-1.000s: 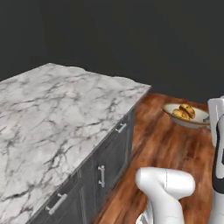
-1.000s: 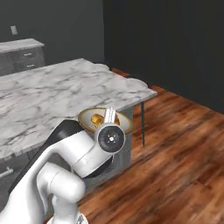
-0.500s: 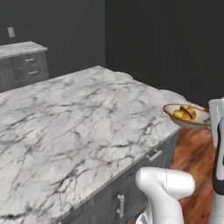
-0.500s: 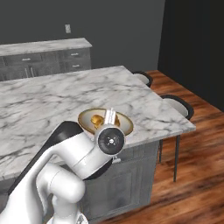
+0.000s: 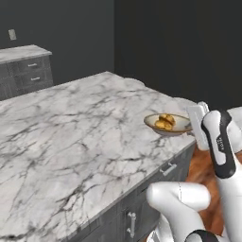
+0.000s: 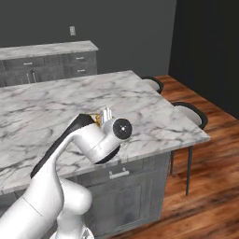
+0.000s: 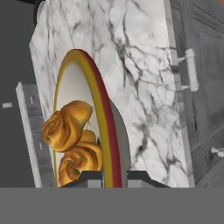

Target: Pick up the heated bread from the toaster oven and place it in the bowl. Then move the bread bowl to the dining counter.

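Observation:
The tan bowl (image 5: 157, 124) with a golden-brown rim hangs over the right edge of the dining counter (image 5: 71, 142), with the golden bread (image 5: 164, 122) lying in it. My gripper (image 5: 191, 125) is shut on the bowl's right rim. In the hand view the bowl's rim (image 7: 103, 109) runs up from between the fingertips of the gripper (image 7: 114, 178), with the bread (image 7: 70, 129) left of it and the marble counter (image 7: 144, 83) behind. In the right base view my arm covers the bowl; a sliver of bread (image 6: 97, 118) shows beside the gripper (image 6: 106, 113).
Dark grey drawers with silver handles (image 5: 168, 168) sit under the marble top. A second counter with drawers (image 6: 46, 56) stands along the back wall. Two stools (image 6: 187, 113) are tucked at the counter's far side, over wooden floor (image 6: 210, 186).
The base has driven and turned, so the whole scene has shifted. The bowl, once seen over the wooden floor, now hangs over the counter's edge, still in my gripper.

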